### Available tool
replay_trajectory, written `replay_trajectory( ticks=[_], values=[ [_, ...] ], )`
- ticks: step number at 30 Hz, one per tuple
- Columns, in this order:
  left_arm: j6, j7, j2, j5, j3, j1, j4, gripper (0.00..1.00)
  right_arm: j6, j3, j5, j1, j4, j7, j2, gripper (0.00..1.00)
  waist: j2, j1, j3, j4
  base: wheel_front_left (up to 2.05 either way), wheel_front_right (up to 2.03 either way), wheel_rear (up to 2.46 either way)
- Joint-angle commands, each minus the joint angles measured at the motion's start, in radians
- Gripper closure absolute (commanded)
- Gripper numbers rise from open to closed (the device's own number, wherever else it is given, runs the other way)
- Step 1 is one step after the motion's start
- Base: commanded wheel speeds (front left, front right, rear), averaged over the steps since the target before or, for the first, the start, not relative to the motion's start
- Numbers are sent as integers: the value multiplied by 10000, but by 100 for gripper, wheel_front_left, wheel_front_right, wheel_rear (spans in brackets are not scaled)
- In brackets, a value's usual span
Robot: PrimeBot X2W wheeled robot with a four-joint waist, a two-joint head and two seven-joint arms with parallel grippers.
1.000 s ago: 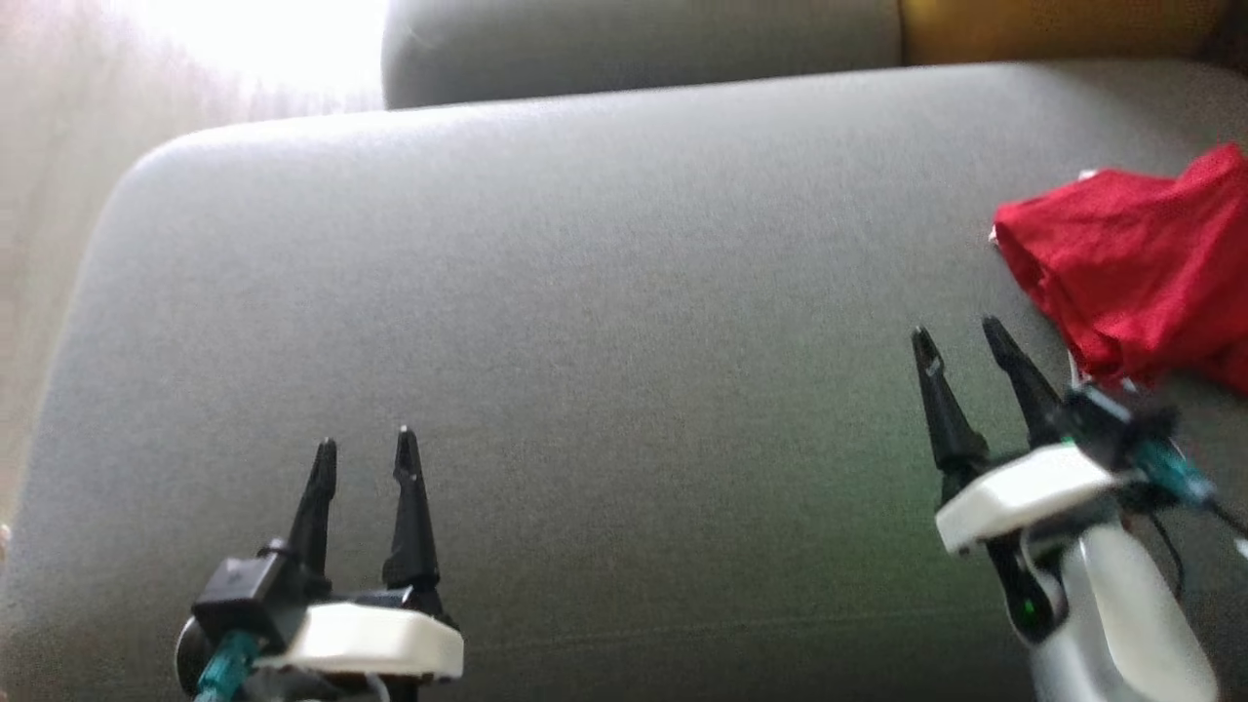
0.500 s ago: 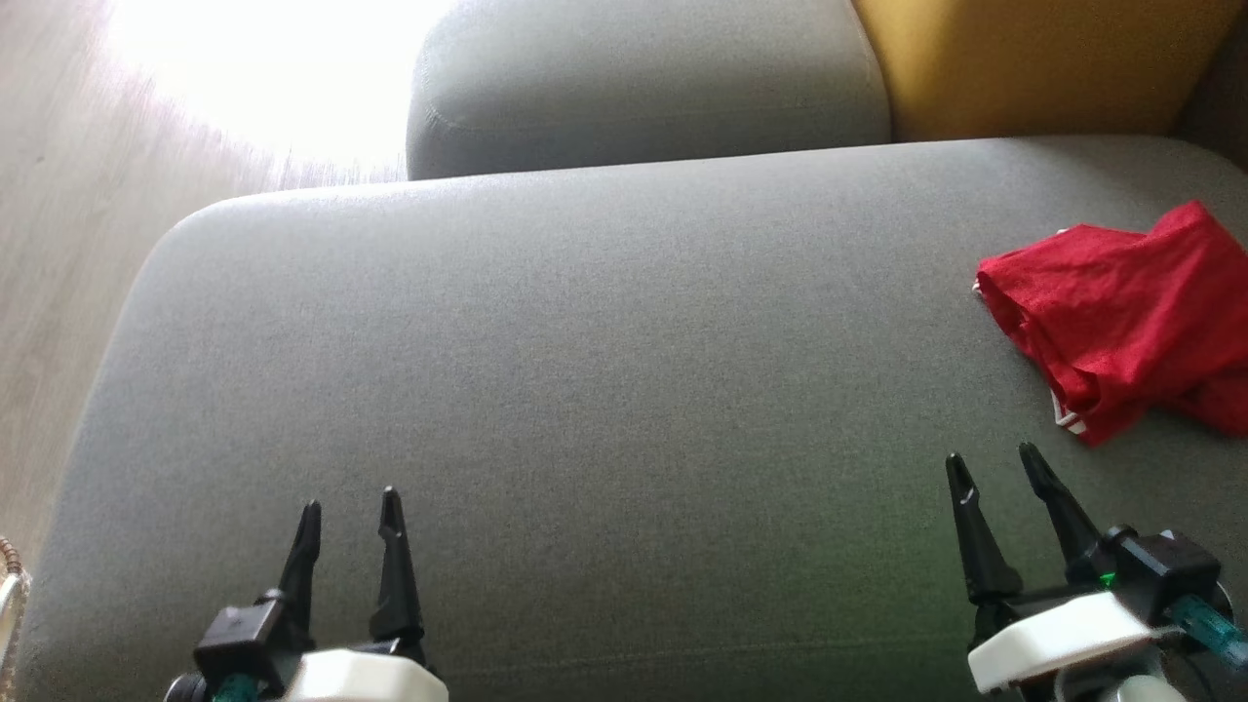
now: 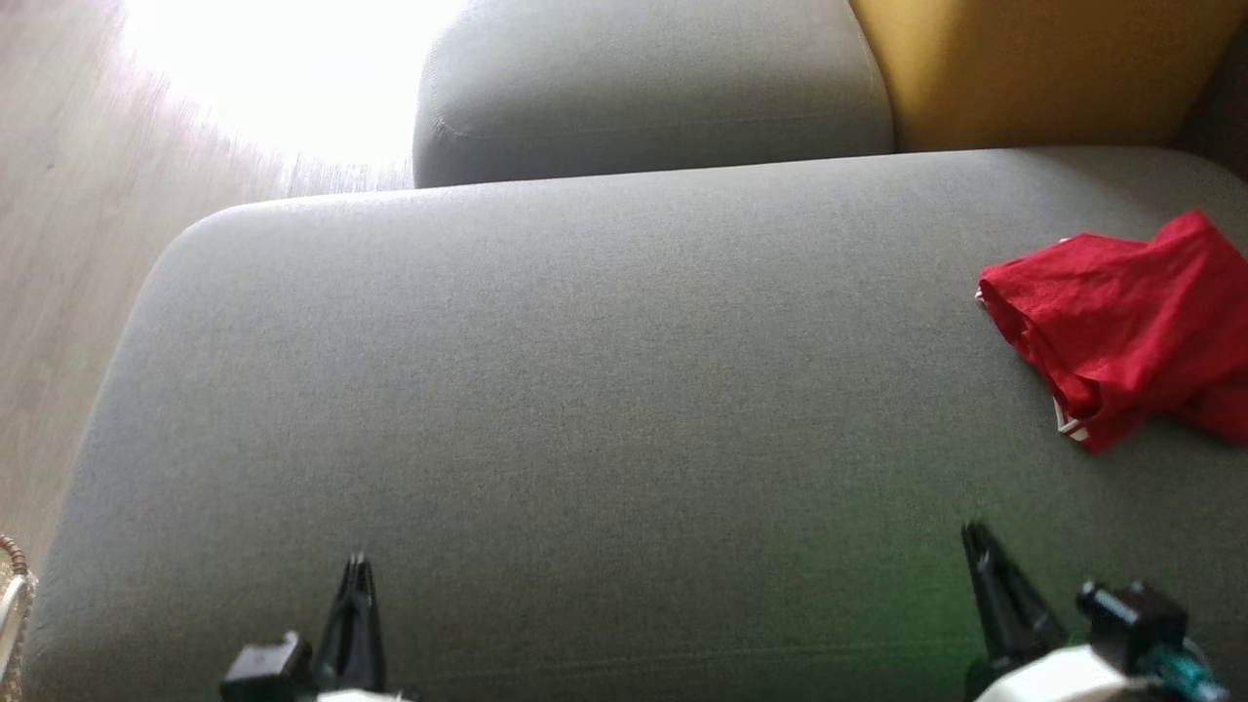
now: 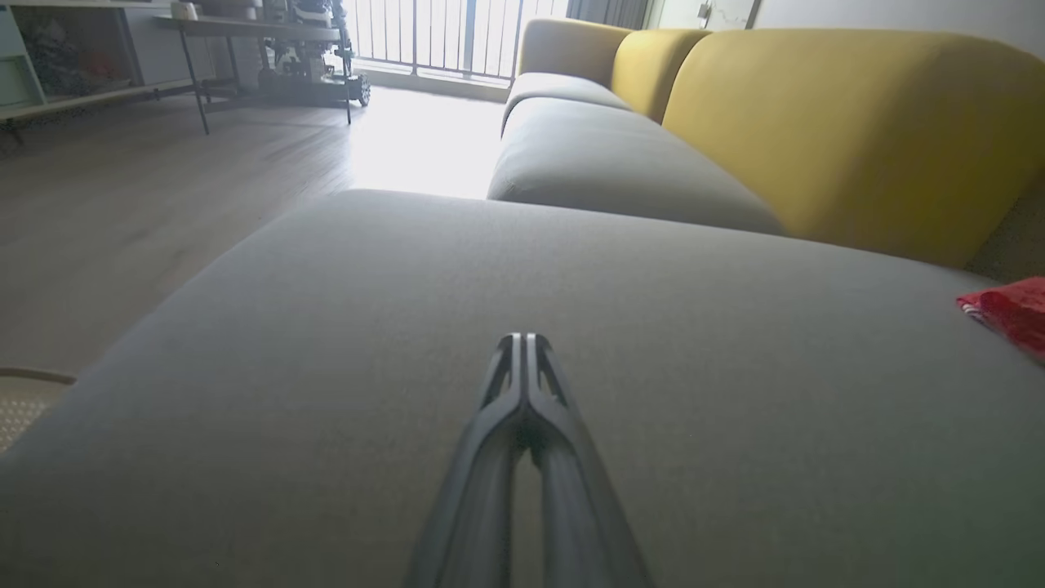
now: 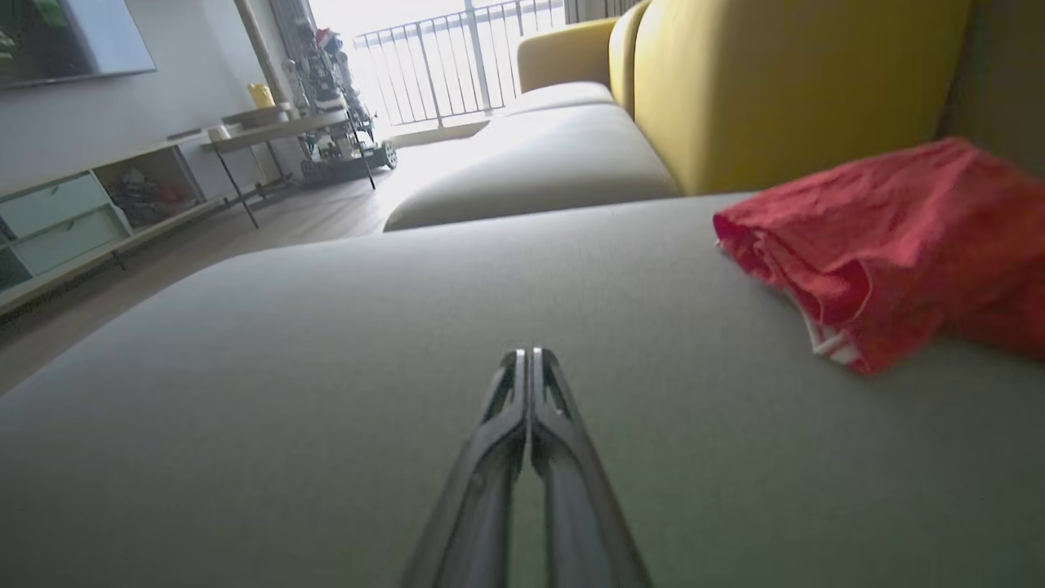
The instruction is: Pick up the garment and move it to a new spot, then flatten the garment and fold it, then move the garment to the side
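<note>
The garment (image 3: pixel 1121 331) is a crumpled red cloth with a thin white trim, lying at the right end of the grey sofa cushion (image 3: pixel 585 390). It also shows at the right of the right wrist view as the red garment (image 5: pixel 882 245), and its edge as the garment (image 4: pixel 1008 314) in the left wrist view. My left gripper (image 3: pixel 357 570) sits low at the bottom left, shut and empty; its tips (image 4: pixel 522 341) meet. My right gripper (image 3: pixel 973 536) is at the bottom right, short of the garment, its fingers closed together (image 5: pixel 526 358) on nothing.
A second grey seat cushion (image 3: pixel 643 88) and a yellow backrest (image 3: pixel 1033 68) lie beyond. Wooden floor (image 3: pixel 68 244) runs along the left, with a woven basket edge (image 3: pixel 12 604) at the lower left. A side table (image 5: pixel 277 131) and shelving stand far off.
The head view has tilted, so the whole scene slid down and both grippers sank to the bottom edge. Both grippers went from open to shut. The garment lies as before.
</note>
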Motion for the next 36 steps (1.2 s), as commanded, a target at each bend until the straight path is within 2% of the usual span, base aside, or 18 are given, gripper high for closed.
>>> replay_trajectory(
  ticks=[1,36],
  values=[
    [-14,19,5,-162,20,-52,-125,100,0,-22,161,-90,-86,47,-5,100,-1,1,11,-1,0,0,0],
    [-843,788,193,-4144,653,-980,401,100,-1,-142,4110,-707,-25,1027,-37,100,-1,1,245,-23,0,0,0]
  ],
)
